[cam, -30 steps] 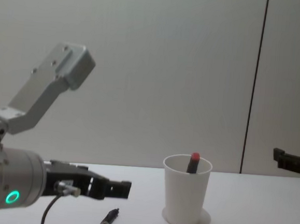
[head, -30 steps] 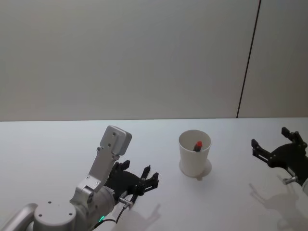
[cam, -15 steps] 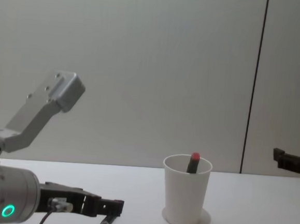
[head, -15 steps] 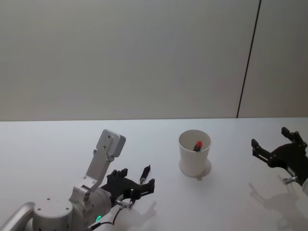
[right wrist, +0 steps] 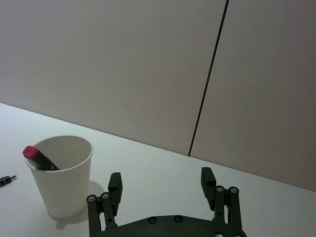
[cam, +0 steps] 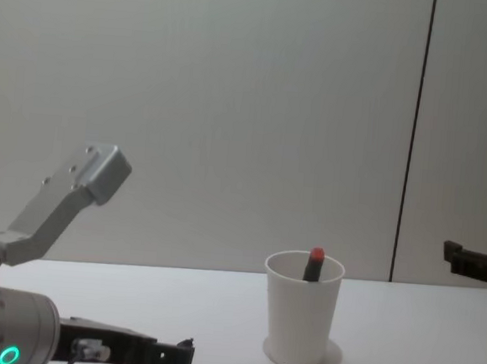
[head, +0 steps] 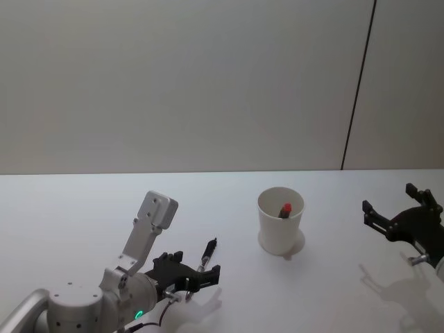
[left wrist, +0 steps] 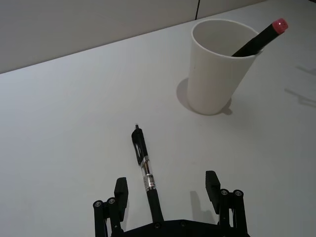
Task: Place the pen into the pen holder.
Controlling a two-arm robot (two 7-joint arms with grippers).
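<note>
A black pen (head: 207,254) (left wrist: 145,170) lies flat on the white table, to the left of the pen holder. My left gripper (head: 197,264) (left wrist: 167,181) (cam: 176,355) is open and low over the table, one finger on each side of the pen's near half without touching it. The pen holder (head: 280,223) (left wrist: 216,74) (right wrist: 61,180) (cam: 300,321) is a white paper cup standing upright, with a black marker with a red cap (head: 284,209) (left wrist: 258,42) (right wrist: 36,157) (cam: 314,264) leaning inside it. My right gripper (head: 389,199) (right wrist: 161,177) (cam: 466,260) hangs open at the right, apart from the cup.
The white table (head: 83,208) (left wrist: 59,113) runs back to a plain grey wall with a dark vertical seam (head: 358,90) (cam: 412,136). My left arm's grey link (head: 147,225) (cam: 65,197) rises above the table at the left.
My left gripper has sunk toward the table and drawn back a little, so the pen now lies between its open fingers. The right arm, cup and marker have not moved.
</note>
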